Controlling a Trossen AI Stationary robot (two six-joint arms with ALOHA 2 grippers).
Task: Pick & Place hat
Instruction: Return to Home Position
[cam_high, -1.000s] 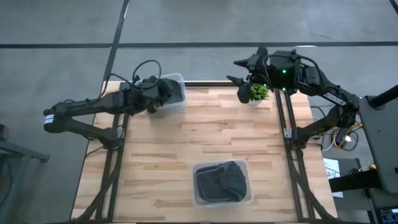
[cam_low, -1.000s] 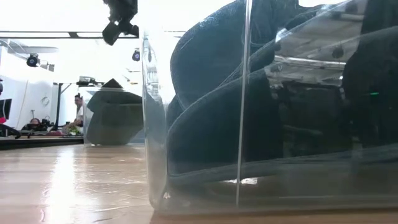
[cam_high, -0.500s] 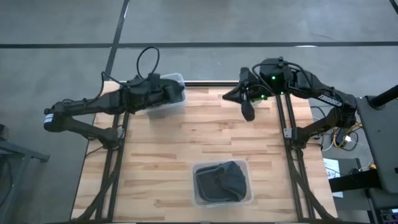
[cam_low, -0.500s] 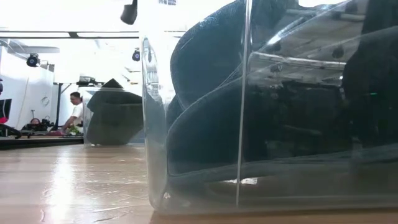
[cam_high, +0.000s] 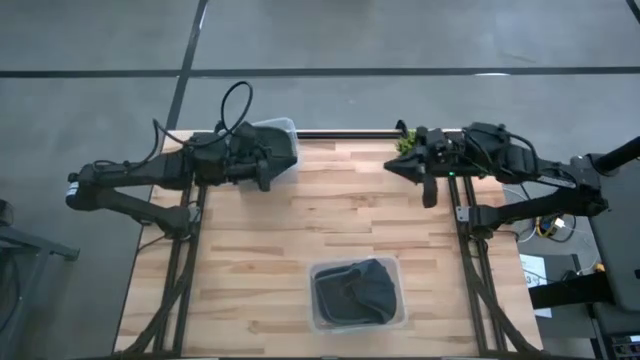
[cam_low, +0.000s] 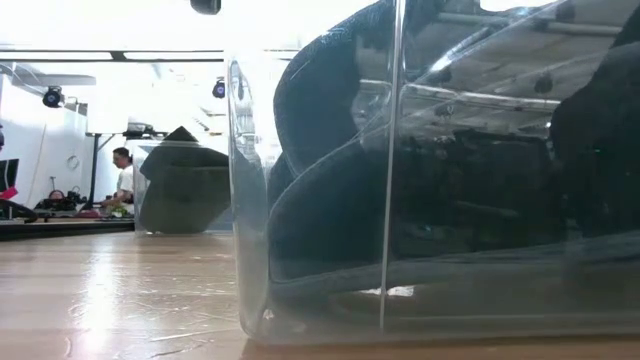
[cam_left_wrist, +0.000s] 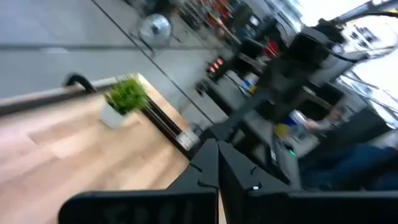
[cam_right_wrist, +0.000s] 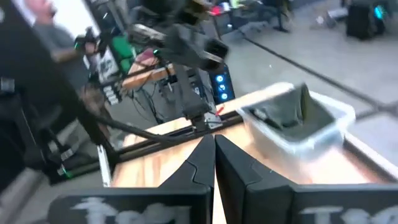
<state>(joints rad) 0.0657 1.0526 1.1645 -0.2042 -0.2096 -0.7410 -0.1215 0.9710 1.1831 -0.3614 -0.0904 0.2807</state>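
A dark hat (cam_high: 356, 290) lies crumpled in a clear bin (cam_high: 398, 318) near the table's front edge; this bin (cam_low: 250, 200) fills the low view. A second clear bin (cam_right_wrist: 329, 115) at the far left corner holds another dark hat (cam_right_wrist: 287, 112). My left gripper (cam_left_wrist: 217, 163) is shut on nothing and hangs over that far-left bin (cam_high: 282, 126), pointing toward the table's right. My right gripper (cam_right_wrist: 214, 155) is also shut on nothing. It hangs by the far right corner (cam_high: 392, 165), pointing toward the table's left.
A small potted plant (cam_high: 404, 144) stands at the far edge, just behind my right gripper, and shows in the left wrist view (cam_left_wrist: 124, 98). Bare wooden tabletop (cam_high: 330, 215) lies between the two bins. People show in the room beyond the table (cam_low: 123, 175).
Both grippers have shut on nothing. My right gripper has drawn back from beyond the far edge by the plant, toward the table's right and near side. My left arm has folded back slightly, its gripper staying over the far-left bin. The hats and bins have not moved.
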